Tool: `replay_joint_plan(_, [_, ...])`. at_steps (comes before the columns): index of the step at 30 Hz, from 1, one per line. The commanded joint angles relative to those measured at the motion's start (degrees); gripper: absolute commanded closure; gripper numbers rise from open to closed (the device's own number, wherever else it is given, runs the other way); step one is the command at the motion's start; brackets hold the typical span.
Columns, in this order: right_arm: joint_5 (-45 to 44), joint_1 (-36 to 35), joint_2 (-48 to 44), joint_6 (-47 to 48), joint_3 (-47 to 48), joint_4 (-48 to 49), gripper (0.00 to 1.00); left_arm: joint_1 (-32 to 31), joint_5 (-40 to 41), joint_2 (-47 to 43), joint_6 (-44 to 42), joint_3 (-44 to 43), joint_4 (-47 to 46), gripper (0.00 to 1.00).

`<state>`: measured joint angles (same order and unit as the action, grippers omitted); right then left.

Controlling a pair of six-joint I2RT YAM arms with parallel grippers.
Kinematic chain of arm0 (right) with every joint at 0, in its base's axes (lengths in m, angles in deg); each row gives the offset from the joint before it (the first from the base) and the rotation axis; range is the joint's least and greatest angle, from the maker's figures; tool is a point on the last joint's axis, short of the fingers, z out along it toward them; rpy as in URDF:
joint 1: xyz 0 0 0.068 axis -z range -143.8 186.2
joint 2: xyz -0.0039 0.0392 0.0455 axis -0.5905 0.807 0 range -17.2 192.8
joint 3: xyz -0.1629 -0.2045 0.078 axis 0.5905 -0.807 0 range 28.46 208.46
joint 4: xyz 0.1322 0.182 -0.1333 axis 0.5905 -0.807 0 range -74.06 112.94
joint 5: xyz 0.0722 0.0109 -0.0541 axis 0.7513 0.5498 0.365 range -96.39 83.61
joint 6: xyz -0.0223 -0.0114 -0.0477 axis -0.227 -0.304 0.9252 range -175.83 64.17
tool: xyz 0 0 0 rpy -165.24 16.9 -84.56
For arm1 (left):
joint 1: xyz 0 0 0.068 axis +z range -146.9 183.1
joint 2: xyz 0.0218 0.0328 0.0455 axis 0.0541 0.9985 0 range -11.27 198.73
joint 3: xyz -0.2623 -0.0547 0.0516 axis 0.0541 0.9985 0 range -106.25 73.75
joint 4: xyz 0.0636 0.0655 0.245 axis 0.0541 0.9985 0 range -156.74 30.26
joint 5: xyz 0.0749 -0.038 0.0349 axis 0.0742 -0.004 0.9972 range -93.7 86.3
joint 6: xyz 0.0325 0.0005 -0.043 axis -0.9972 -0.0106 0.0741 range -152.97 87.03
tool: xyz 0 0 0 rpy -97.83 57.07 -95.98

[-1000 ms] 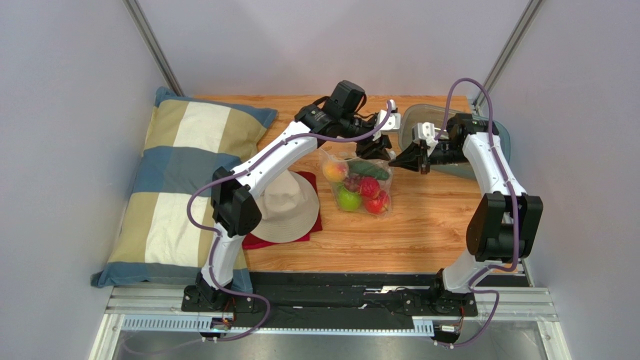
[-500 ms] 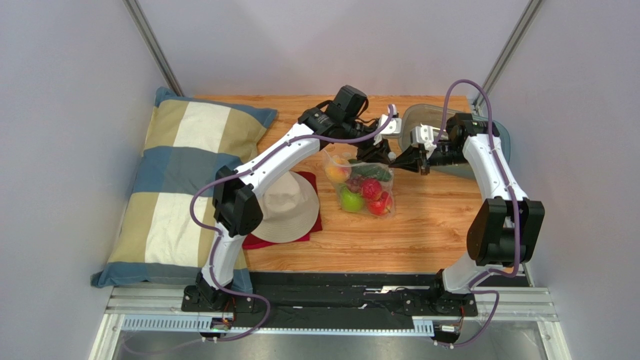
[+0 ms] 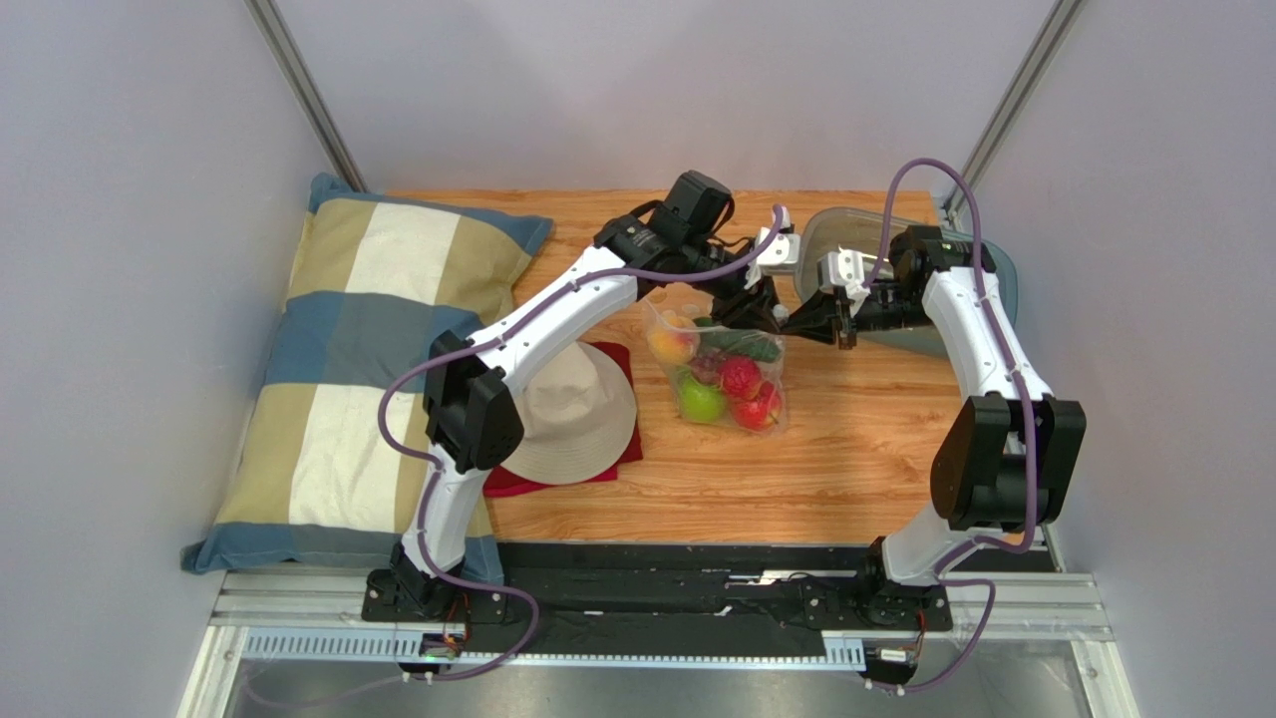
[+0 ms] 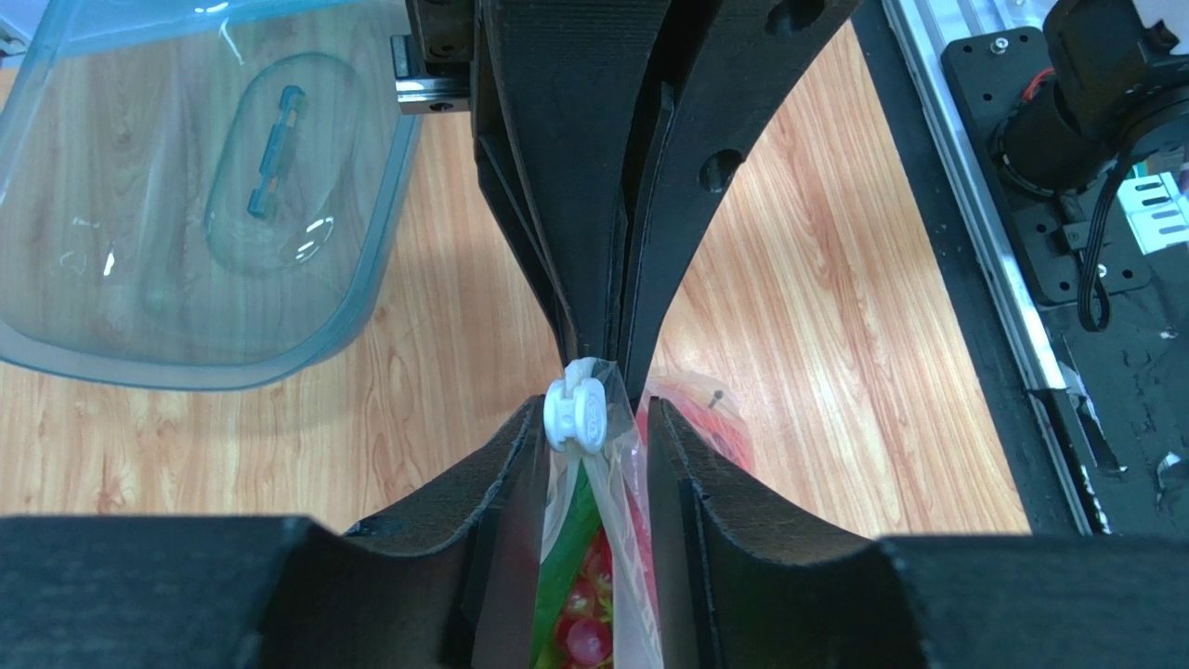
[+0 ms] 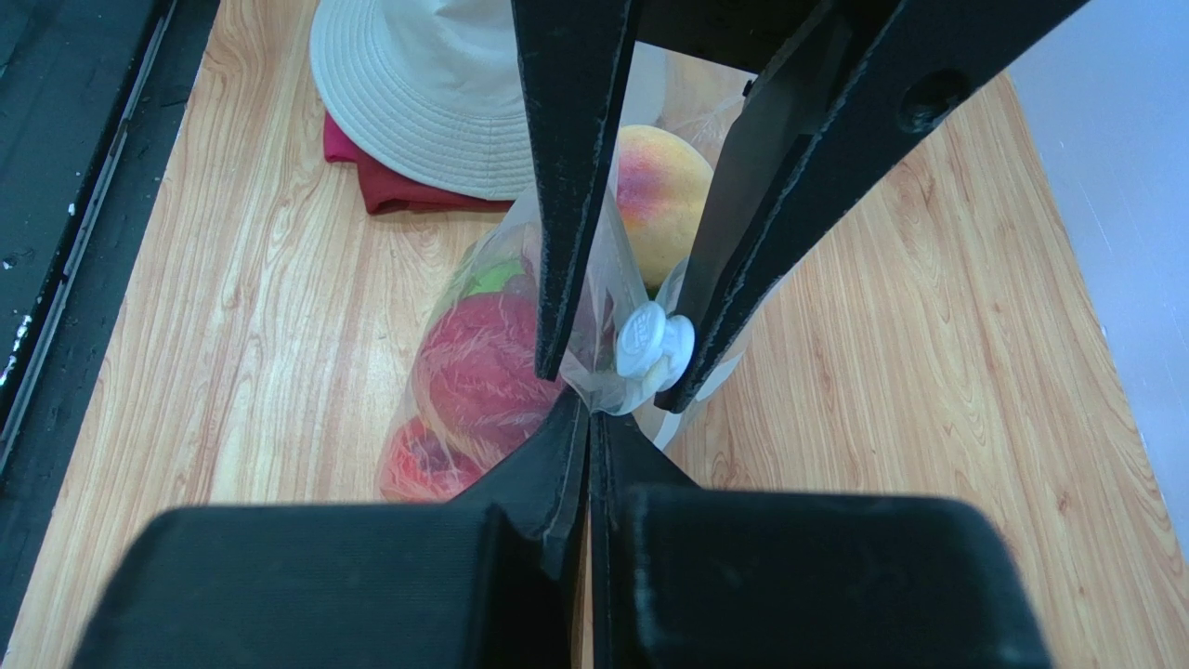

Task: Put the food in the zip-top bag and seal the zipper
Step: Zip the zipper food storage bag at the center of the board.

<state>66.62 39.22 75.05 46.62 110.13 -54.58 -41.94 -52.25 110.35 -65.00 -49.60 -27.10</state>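
Far left, a checked pillow (image 3: 375, 374) lies partly on the wooden bench (image 3: 839, 464). Just beside it, a beige bucket hat (image 3: 577, 412) rests on a red cloth (image 3: 617, 359). Right of the hat lies the zip-top bag (image 3: 719, 382), with the food (image 3: 697, 397) inside: an orange ball, green and red balls, grapes and a dark green piece. The left gripper (image 4: 593, 418) sits astride the bag's raised mouth edge. Its jaws are narrowly parted with the white zipper slider (image 4: 575, 416) between them. The right gripper (image 5: 586, 418) meets it tip to tip, jaws pinched tight on the bag's end just past the slider. A translucent oval tray (image 3: 824, 240) lies far right.
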Motion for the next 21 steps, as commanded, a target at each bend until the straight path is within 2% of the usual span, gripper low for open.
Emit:
replay_joint_plan(1, [2.9, -0.2, -1.0, 1.6, 1.4, -17.9, 1.0, -0.6, -2.4, -2.1, 1.5, -3.1, -1.0, 0.59])
replay_joint_plan(9, [2.7, -0.2, -1.6, 2.4, 0.7, -18.0, 1.0, -0.5, -2.2, -2.2, 1.8, -3.4, -1.1, 0.62])
replay_joint_plan(15, [2.6, -0.2, -1.7, 2.3, 0.6, -17.9, 1.0, -0.4, -0.6, -2.4, 0.2, -3.0, -0.2, 0.75])
replay_joint_plan(21, [2.4, -0.1, -2.3, 2.3, 0.4, -18.0, 1.0, 0.1, 0.6, -2.4, -1.8, -2.1, 1.8, 0.8])
